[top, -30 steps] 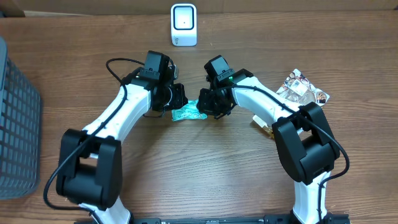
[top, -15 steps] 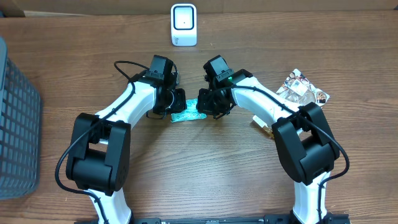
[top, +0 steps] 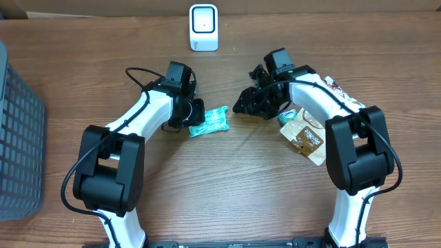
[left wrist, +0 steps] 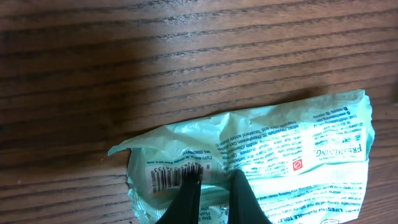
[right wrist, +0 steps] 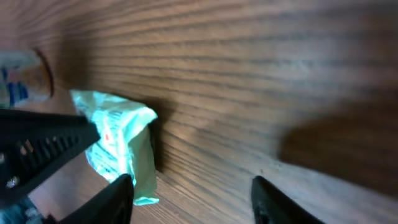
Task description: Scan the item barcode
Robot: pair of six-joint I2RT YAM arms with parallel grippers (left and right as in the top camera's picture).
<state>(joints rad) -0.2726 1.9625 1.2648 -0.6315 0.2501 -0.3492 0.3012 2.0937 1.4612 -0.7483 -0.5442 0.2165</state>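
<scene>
Your left end effector [top: 198,118] is closed on the teal packet [top: 213,120], pinching it at its 9 o'clock end. The packet sits just off the centre of the worktop [top: 227,186], a touch toward 12 o'clock, and lies flat against the wood with its free end pointing to 3 o'clock. In the left wrist view, the two dark fingers [left wrist: 186,199] come together right on the packet's edge. The barcode [left wrist: 166,178] is face-up just beside them, partly under the fingertip. The film is wrinkled around the pinch, and the fine print runs upside down in that view.

Your right end effector [top: 242,105] is open. The right wrist camera shows its fingertips spread wide with only bare wood grain between them. It holds nothing and is apart from the packet, off at the packet's 3 o'clock side. That same camera catches the teal packet ahead of the open jaws, with a dark part of the other arm next to it.

The scanner [top: 203,27] stands upright at the 12 o'clock edge of the worktop, its white face toward you, well apart from the packet. A brown pouch [top: 308,136] lies at 3 o'clock under the right arm. A dark mesh basket [top: 17,138] fills the 9 o'clock edge.
</scene>
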